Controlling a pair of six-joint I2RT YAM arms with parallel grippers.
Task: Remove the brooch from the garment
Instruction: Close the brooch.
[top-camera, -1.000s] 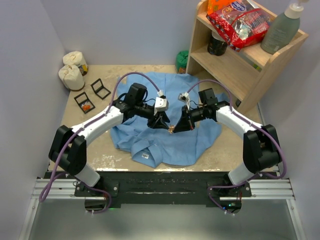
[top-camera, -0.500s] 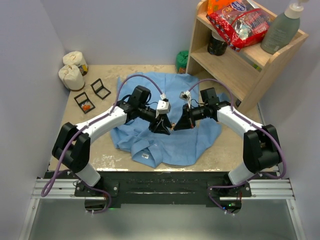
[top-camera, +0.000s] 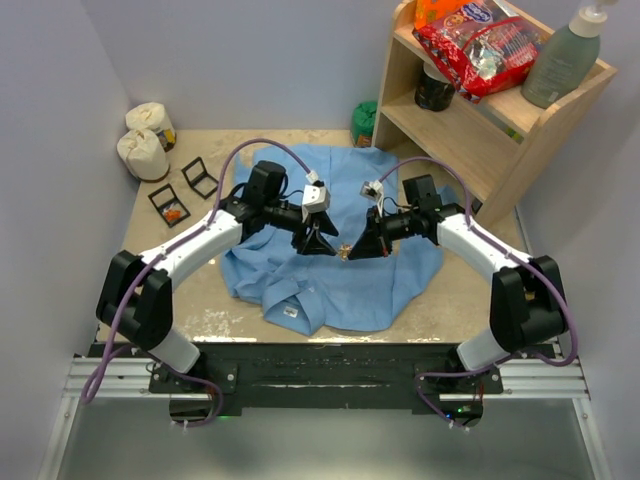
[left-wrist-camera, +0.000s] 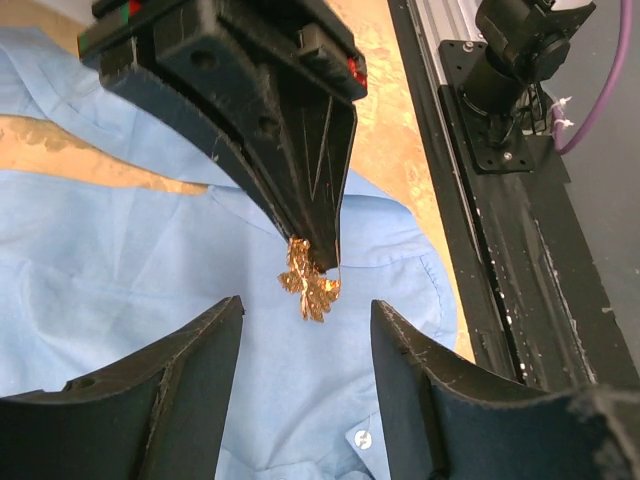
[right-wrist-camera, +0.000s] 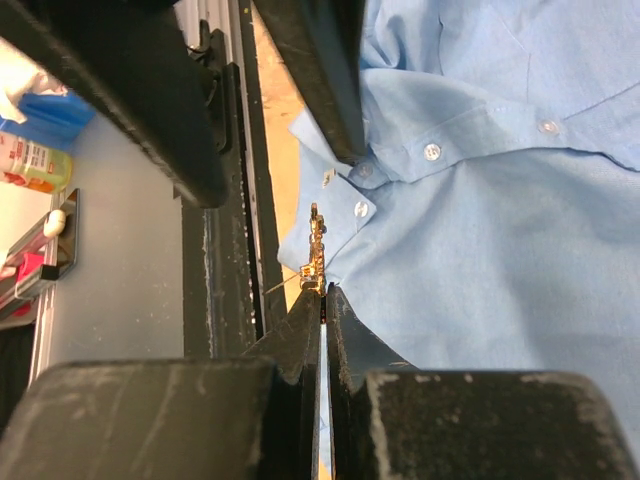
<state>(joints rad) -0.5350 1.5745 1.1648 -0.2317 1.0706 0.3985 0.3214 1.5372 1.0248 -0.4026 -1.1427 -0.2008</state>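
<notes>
The right gripper (top-camera: 349, 250) had its fingers pressed together on a small gold leaf-shaped brooch (left-wrist-camera: 309, 284), pinching it at the very tips over the middle of the light-blue shirt (top-camera: 330, 292); whether the brooch touched the cloth could not be told. The shirt lay spread on the table (top-camera: 200, 300), its collar (top-camera: 290, 312) with the white label toward the near edge. The left gripper (top-camera: 318, 243) faced the brooch from the left, its fingers (left-wrist-camera: 180, 380) spread wide, one on either side of the brooch and apart from it
</notes>
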